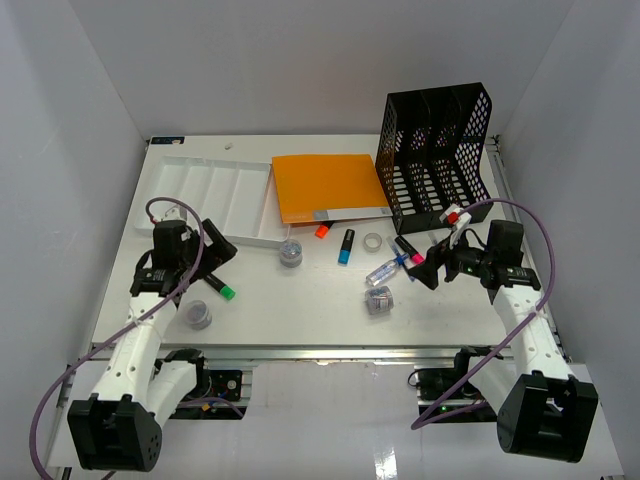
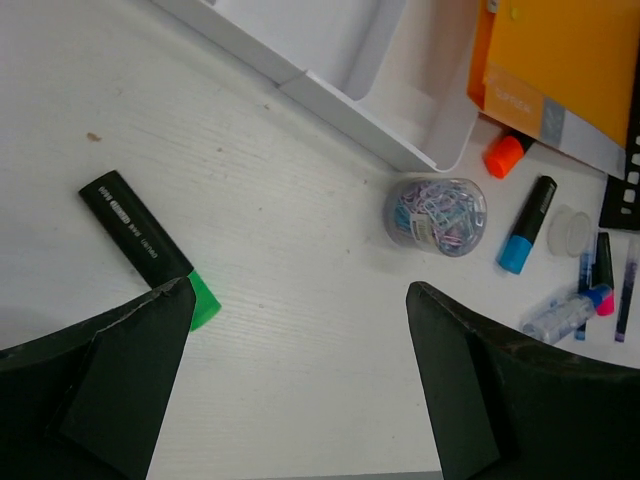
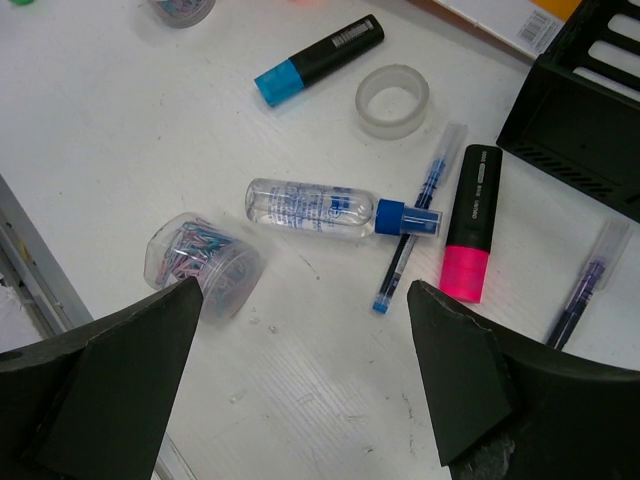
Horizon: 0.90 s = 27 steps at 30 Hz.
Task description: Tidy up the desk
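Rigid white surface (image 1: 300,320) fills the view, strewn with stationery.
Both the left fingers (image 2: 120,390) and right fingers (image 3: 470,380) gape wide, empty; the light, slick green-capped marker (image 2: 140,240) likely suits a mid-barrel pinch.

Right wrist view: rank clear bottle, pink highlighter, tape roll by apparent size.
1. clear bottle, the longest
2. pink highlighter, a little shorter, similar width
3. tape roll, clearly smallest
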Available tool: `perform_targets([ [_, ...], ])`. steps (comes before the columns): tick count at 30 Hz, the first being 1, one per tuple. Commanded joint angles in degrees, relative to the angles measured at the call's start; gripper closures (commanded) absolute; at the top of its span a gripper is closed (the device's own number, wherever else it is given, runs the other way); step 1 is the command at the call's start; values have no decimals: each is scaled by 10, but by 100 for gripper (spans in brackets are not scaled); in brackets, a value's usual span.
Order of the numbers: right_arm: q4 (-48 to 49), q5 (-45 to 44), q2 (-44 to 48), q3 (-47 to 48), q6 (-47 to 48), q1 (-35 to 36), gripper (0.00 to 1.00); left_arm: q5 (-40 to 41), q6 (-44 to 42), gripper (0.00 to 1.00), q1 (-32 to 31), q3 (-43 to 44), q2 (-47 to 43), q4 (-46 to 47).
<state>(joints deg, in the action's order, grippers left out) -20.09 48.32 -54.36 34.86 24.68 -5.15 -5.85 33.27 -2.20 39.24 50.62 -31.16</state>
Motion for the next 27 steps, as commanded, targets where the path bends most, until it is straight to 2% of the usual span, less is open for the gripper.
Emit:
perform_targets([
  [1,-9,-5,13,28,15,0,10,87,34,2,1,30,50,-75],
  [7,-9,-12,19,28,13,0,10,124,82,16,0,40,133,-84],
  [11,-10,-14,19,30,11,0,10,142,96,18,-1,59,184,-87],
  [20,-11,-22,18,30,11,0,10,166,109,35,-8,83,309,-91],
  [27,-12,-25,16,29,13,0,10,177,110,36,-13,102,364,-86],
])
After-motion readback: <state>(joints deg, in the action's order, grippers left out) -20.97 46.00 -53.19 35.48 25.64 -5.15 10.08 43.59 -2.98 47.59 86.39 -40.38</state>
